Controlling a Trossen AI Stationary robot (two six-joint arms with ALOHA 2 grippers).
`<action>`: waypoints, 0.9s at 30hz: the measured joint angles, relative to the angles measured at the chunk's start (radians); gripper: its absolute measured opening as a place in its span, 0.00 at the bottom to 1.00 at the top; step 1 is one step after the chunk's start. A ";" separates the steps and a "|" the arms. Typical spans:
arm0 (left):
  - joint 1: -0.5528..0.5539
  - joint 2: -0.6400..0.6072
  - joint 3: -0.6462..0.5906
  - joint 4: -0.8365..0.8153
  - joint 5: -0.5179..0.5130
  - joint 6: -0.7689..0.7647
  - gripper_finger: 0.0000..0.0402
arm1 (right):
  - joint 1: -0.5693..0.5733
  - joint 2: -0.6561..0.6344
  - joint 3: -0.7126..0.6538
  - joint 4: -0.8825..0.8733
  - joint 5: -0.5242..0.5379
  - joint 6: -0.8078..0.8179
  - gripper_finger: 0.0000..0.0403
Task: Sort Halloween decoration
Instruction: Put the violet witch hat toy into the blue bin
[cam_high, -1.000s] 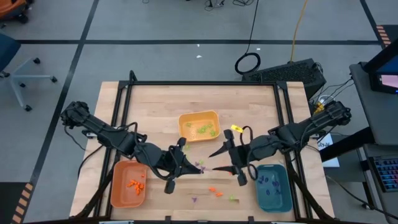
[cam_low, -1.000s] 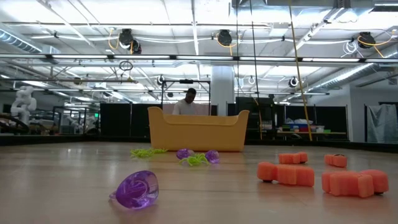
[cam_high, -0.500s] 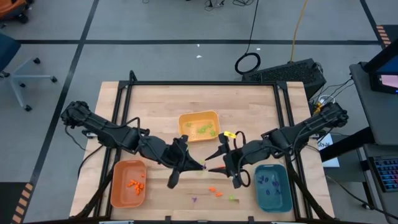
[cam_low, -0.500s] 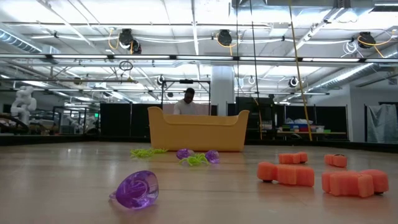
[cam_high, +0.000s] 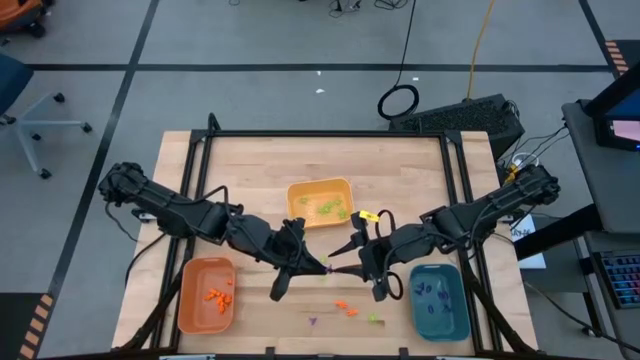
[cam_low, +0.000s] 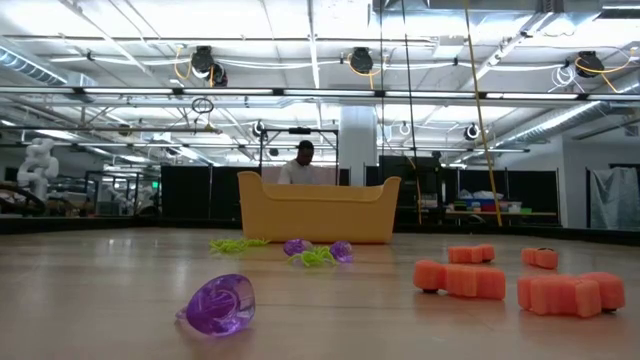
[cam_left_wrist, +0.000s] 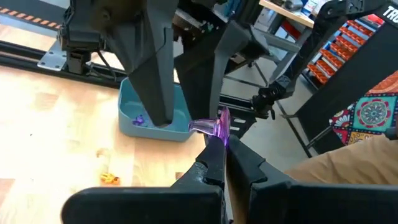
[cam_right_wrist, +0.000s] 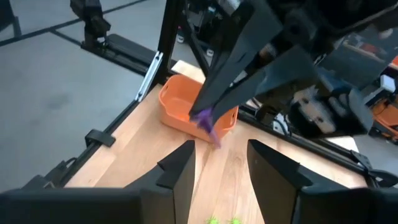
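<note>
left gripper (cam_left_wrist: 219, 140): fingers clenched on purple piece (cam_left_wrist: 211, 127), above bench (cam_high: 250, 170)
right gripper (cam_right_wrist: 217, 158): fingers apart around it, we see no contact

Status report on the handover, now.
Left gripper shut on purple piece, mid-table. Right gripper open around it, not yet gripping. Nothing in the way.

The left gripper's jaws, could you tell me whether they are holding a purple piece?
Yes, the left gripper is shut on a purple piece, pinched at its tips.

Left hand (cam_high: 322, 266) and right hand (cam_high: 340, 262) meet tip to tip between orange tray (cam_high: 207, 295) and teal tray (cam_high: 439, 301).
</note>
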 joint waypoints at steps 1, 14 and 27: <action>0.002 0.000 0.000 -0.001 0.006 0.000 0.00 | 0.000 0.000 0.000 0.009 0.000 -0.001 0.33; 0.032 0.000 0.000 -0.002 0.057 -0.079 0.00 | -0.004 0.042 0.000 0.076 -0.024 -0.011 0.25; 0.032 0.000 0.000 -0.002 0.079 -0.078 0.00 | -0.003 0.041 0.000 0.079 -0.027 -0.004 0.03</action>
